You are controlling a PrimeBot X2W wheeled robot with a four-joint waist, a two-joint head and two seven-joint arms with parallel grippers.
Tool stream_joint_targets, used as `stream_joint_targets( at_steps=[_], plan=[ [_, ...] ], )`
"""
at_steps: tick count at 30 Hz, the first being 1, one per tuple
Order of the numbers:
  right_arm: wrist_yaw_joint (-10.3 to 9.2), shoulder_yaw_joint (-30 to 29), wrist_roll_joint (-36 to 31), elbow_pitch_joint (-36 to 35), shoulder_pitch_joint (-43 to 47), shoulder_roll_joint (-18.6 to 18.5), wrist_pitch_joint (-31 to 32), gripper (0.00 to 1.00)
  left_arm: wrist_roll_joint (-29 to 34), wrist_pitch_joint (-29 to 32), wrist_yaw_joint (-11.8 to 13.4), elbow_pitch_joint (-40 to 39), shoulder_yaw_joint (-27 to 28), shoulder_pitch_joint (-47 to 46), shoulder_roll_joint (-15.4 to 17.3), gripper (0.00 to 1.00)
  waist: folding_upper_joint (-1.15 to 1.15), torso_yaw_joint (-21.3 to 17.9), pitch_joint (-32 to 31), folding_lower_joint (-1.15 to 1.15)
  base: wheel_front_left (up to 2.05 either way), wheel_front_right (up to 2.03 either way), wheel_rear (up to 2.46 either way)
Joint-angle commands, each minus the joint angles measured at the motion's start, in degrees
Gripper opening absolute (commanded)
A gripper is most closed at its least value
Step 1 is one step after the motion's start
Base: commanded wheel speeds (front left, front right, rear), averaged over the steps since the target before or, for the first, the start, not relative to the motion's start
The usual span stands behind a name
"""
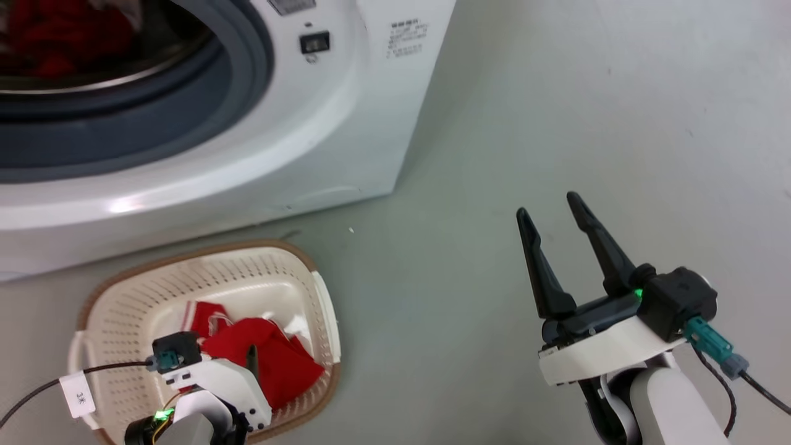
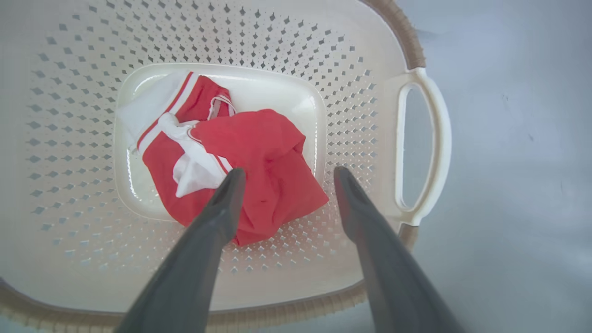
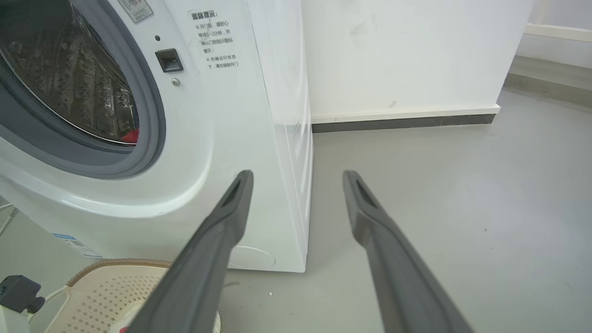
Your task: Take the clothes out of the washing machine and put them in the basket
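Clothes (image 1: 37, 37), bright red and blurred, lie inside the steel drum at the far left of the head view. They sit behind the grey rubber ring (image 1: 185, 117) of the washing machine (image 1: 321, 136). The right wrist view catches a scrap of the same red low in the drum.

Below the machine, on the grey floor (image 1: 556, 123), the basket (image 1: 123, 290) sits near the white front panel, cream with a brown rim. Red garments (image 2: 268, 157) with white stripes and trim lie crumpled on its bottom, toward the end with the handle (image 2: 442, 138). The left tool (image 2: 289, 172) hangs above them, pointing down into the basket. Its two dark fingers are spread with nothing between them; whether a fingertip touches the cloth I cannot tell. A cable with a white tag (image 1: 77, 395) runs off its wrist.

Further right, a small dark latch (image 1: 314, 42) and a printed sticker (image 1: 405, 38) sit by the machine's front edge. Past the machine's corner, the right tool (image 1: 549, 205) is held over the floor, well apart from the basket. Its fingers are parted and hold nothing, and they point toward the machine's right corner. Behind stands a white wall (image 3: 393, 55) with dark skirting.
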Motion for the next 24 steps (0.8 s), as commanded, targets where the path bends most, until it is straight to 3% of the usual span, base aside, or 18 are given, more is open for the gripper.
stream_joint_targets(
  at_steps=[1, 8, 19, 24],
  plan=[
    [-0.04, -0.2, -0.6, 0.0, 0.8, 0.0, 0.4, 1.00, 0.2, -0.3, -0.1, -0.2, 0.0, 0.8, 0.0, 1.00, 0.00, 2.9, -4.8, 0.00, 0.00, 0.00, 0.00],
    [-0.04, -1.1, -1.3, -1.2, 4.4, 0.0, 2.7, 1.00, 1.4, -1.2, 0.7, -5.0, 0.7, 3.4, 0.5, 1.00, 0.00, 5.5, -10.6, 0.00, 0.00, 0.00, 0.00],
    [-0.04, -2.0, -1.7, -4.5, 8.5, 0.0, 5.5, 1.00, 10.3, -1.1, 5.0, -31.6, 7.0, 12.4, 2.9, 1.00, 0.00, 7.5, -15.3, 0.00, 0.00, 0.00, 0.00],
    [-0.04, -2.0, -1.2, -5.4, 8.5, 0.0, 5.8, 1.00, 13.6, -1.1, 4.8, -40.2, 9.1, 12.1, 3.3, 1.00, 0.00, 7.3, -14.4, 0.00, 0.00, 0.00, 0.00]
  ],
)
